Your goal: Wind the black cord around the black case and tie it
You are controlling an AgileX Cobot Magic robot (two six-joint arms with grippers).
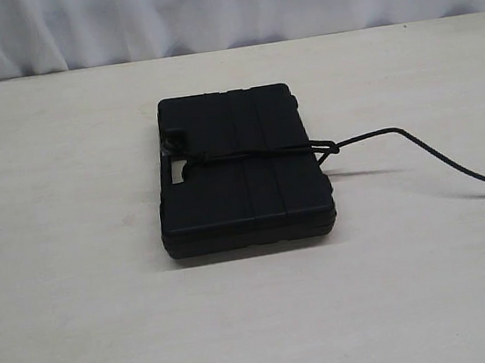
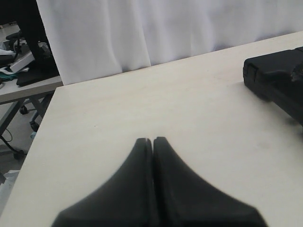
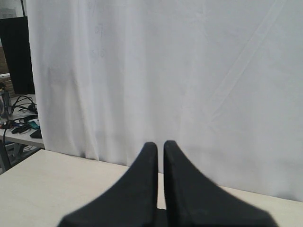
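Exterior view: the black case (image 1: 242, 177) lies flat near the middle of the pale bench (image 1: 78, 281), its ribbed lid facing up and its ribs running from the near edge to the far edge. The rectangular handle slot (image 1: 174, 166) sits at the case's left end. The black cord (image 1: 257, 152) crosses the lid from the handle slot to the right edge, lying across the ribs in what looks like two strands close together. At the right edge it gathers into a small loop or knot (image 1: 329, 147); which of the two it is cannot be told. From there a single strand trails away to the right over the bench and runs out of the picture at its right side. Whether the cord also passes beneath the case is hidden. A white curtain (image 1: 221, 7) hangs behind the bench.

Left wrist view: the left fingers (image 2: 147, 153) are pressed together tip to tip and hold nothing, above bare bench. One corner of the case (image 2: 277, 75) shows, well apart from them. Left of the curtain, a second table (image 2: 23, 82) carries blurred clutter.

Right wrist view: the right fingers (image 3: 150, 161) stand almost closed, a thin slit between the tips, gripping nothing. They point at the curtain, with a strip of bench below. Tangled cables (image 3: 19, 124) lie on a far table.
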